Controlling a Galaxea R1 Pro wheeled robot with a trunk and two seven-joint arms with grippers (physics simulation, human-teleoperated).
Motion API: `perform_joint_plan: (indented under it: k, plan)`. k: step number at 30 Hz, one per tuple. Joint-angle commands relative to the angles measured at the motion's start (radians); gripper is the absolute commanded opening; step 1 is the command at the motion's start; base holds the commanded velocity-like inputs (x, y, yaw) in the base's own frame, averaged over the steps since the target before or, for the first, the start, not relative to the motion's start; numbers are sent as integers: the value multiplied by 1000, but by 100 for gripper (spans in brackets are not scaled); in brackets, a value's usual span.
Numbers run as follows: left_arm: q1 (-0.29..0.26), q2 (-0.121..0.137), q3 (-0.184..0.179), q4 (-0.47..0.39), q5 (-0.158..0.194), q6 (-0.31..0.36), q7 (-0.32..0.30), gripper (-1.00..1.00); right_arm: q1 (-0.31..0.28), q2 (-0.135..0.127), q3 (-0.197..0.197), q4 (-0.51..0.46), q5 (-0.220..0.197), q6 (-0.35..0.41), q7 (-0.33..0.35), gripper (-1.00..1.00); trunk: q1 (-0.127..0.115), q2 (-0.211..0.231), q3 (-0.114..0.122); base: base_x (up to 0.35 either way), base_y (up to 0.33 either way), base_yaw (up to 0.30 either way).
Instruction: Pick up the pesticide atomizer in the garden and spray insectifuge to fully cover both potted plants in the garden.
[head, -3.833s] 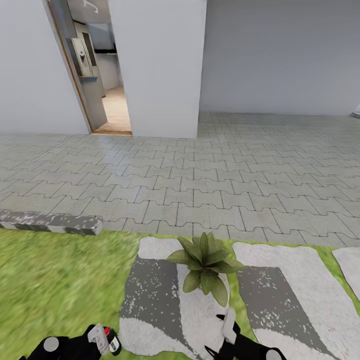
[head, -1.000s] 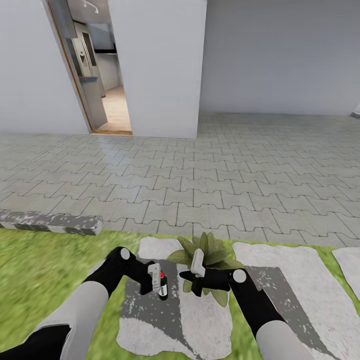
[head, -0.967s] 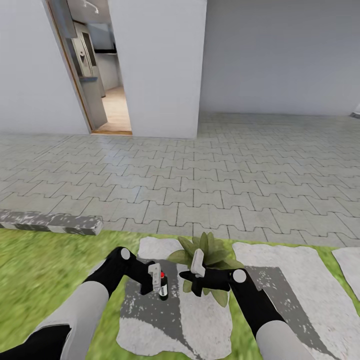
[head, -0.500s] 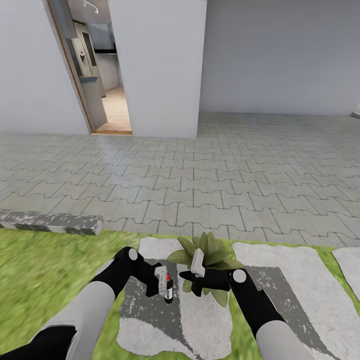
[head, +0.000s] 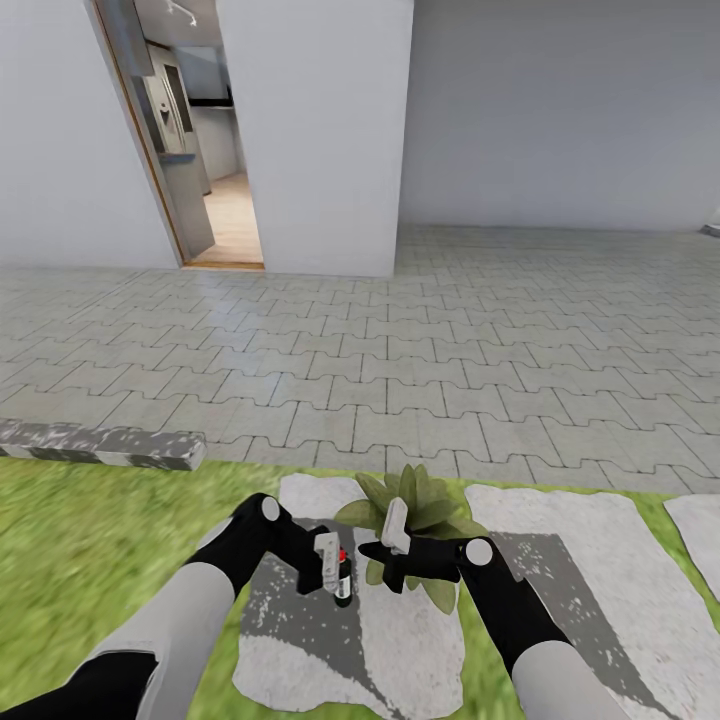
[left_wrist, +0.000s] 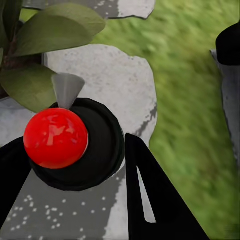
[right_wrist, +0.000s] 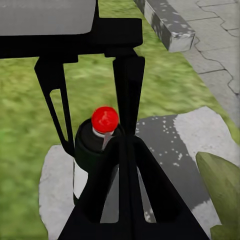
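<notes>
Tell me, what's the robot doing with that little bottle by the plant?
The robot's left gripper holds the atomizer upright over a stepping stone, its nozzle toward the potted plant. The right gripper hovers over the plant, jaws closed, holding nothing. No spray shows on the leaves.

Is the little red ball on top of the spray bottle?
Yes, the left wrist view shows the red ball sitting on the black top of the spray bottle, between the left tool's fingers.

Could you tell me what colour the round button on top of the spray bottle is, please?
Glossy red, on the small spray bottle's black cap; clearest in the left wrist view.
</notes>
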Motion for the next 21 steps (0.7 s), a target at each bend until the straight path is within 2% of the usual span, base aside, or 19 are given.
perform_joint_plan:
  k: [1, 21]
  plan:
    - [0, -3, 5, -1, -8, -10, -2, -100, 0, 1, -1, -1, 8, -5, 1, -100, 0, 0, -1, 0, 0, 0]
    - [-1, -14, 6, -1, -4, -10, 0, -100, 0, 1, -1, -1, 8, -5, 1, -100, 0, 0, -1, 0, 0, 0]
